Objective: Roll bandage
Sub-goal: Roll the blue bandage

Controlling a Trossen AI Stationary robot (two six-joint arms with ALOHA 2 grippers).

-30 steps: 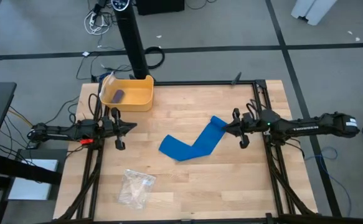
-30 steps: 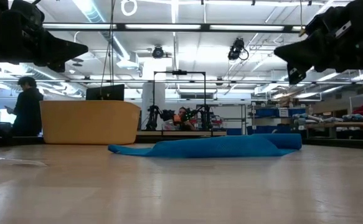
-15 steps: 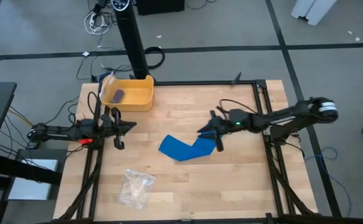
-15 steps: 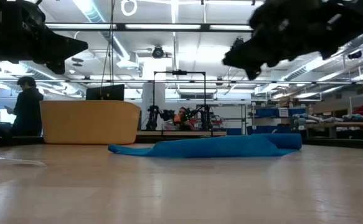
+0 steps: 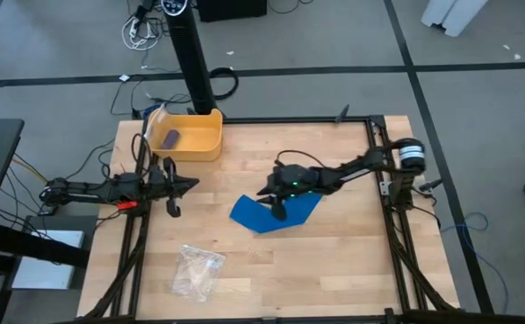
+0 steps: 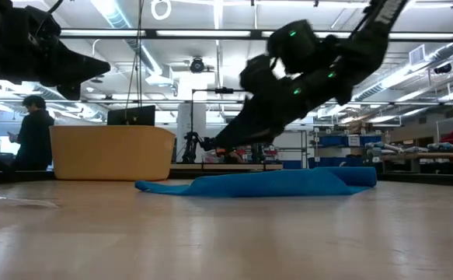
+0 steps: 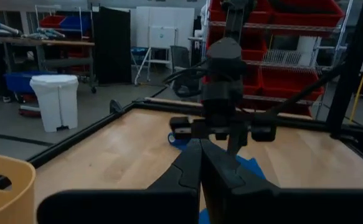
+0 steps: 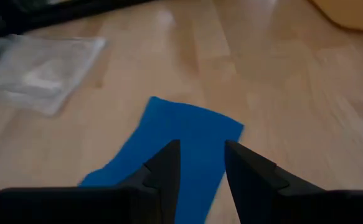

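Bandage (image 5: 260, 213) lies flat and bent on the middle of the counter (image 5: 334, 261), a blue strip. My right hand (image 5: 276, 196) hangs just above it, tilted down, fingers (image 8: 169, 163) parted narrowly with nothing between them. My left hand (image 5: 183, 184) waits at the counter's left edge, fingers pressed together, empty. No writing on anything is readable. A yellow tub (image 5: 194, 141) sits at the far left corner and a clear bag (image 5: 197, 270) lies near the front.

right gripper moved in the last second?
Yes. In the high view the right gripper has swung from the table's right-hand frame rail in toward the middle, and now hangs open over the bandage.
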